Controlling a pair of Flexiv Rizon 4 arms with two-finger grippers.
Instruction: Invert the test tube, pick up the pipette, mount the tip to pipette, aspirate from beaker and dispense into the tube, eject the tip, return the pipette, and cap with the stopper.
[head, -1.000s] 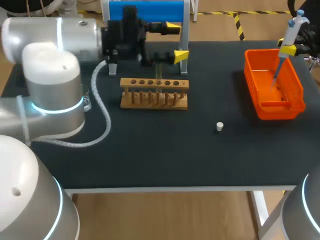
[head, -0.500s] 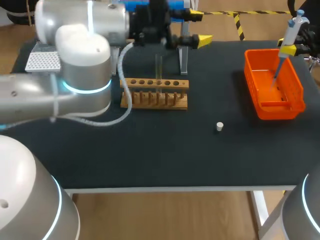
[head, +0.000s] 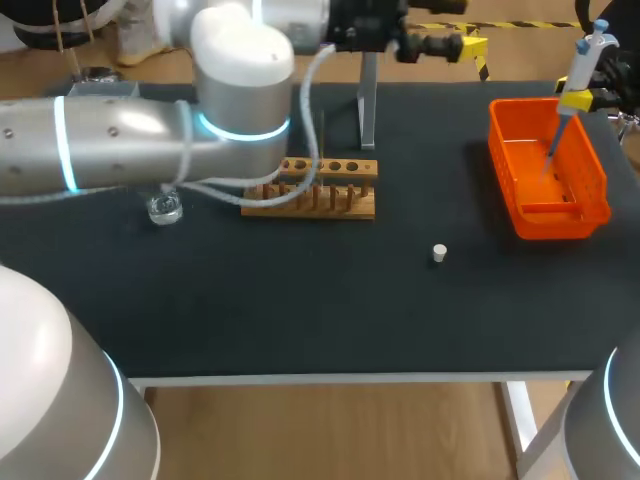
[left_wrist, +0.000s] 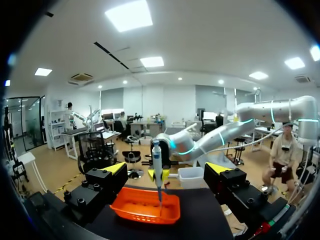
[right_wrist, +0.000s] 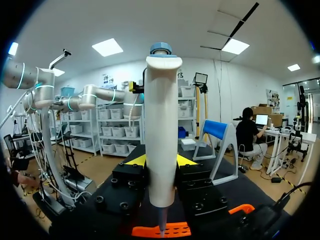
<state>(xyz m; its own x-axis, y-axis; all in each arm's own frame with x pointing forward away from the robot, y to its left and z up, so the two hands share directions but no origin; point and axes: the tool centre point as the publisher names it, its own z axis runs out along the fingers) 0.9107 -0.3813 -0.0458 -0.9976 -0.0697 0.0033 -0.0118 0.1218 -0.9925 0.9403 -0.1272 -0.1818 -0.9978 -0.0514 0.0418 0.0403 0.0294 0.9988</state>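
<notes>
Right hand clamps the upright pipette, tip pointing into the orange bin.

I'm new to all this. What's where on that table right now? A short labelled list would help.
left gripper: open, empty, at the far edge of the table
right gripper: shut on the pipette, held over the orange bin
test tube: upright in the wooden rack
stopper: loose on the table, between rack and bin
beaker: on the table, left of the rack
</notes>
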